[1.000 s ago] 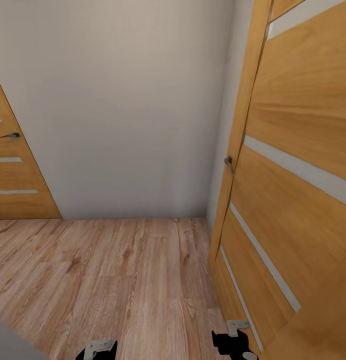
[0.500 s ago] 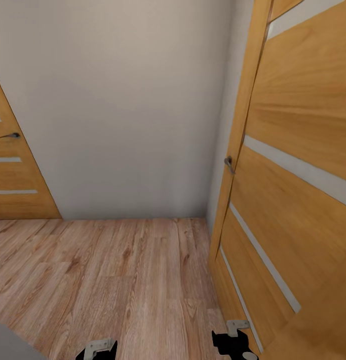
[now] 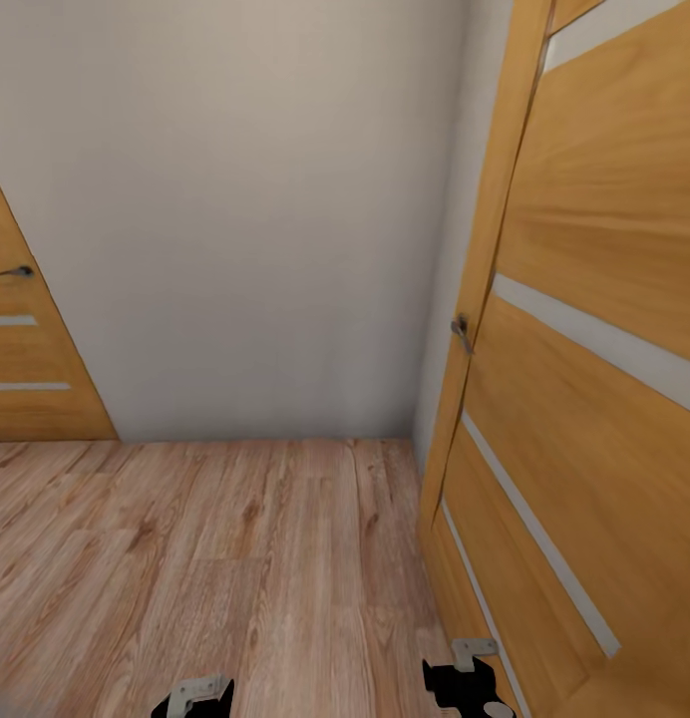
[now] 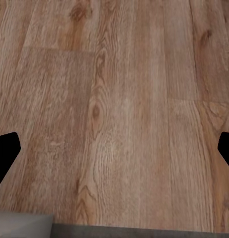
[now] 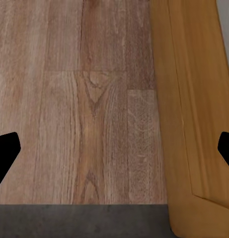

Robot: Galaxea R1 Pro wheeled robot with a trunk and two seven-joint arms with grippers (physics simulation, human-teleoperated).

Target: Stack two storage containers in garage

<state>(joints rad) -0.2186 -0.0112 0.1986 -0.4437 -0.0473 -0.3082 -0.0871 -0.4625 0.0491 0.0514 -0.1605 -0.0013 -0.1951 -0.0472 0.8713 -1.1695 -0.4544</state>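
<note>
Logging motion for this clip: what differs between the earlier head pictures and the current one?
The whole head picture has shifted slightly, so the camera moved, not the things: the left door sits nearer the left edge, and the right door with its handle sits a little lower. Nothing was grasped or released. Both grippers, left and right, are open over the wood floor, as before.

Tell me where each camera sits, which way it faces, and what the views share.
Head view: from the robot's head, forward and down at a white wall, plank floor, an open door at right, another door at left; left gripper and right gripper at the lower edge.
Left wrist view: down along the open left gripper at floor planks.
Right wrist view: down along the open right gripper at floor and the open door's edge.
Shared: the floor in all three; the open door in head and right wrist.
</note>
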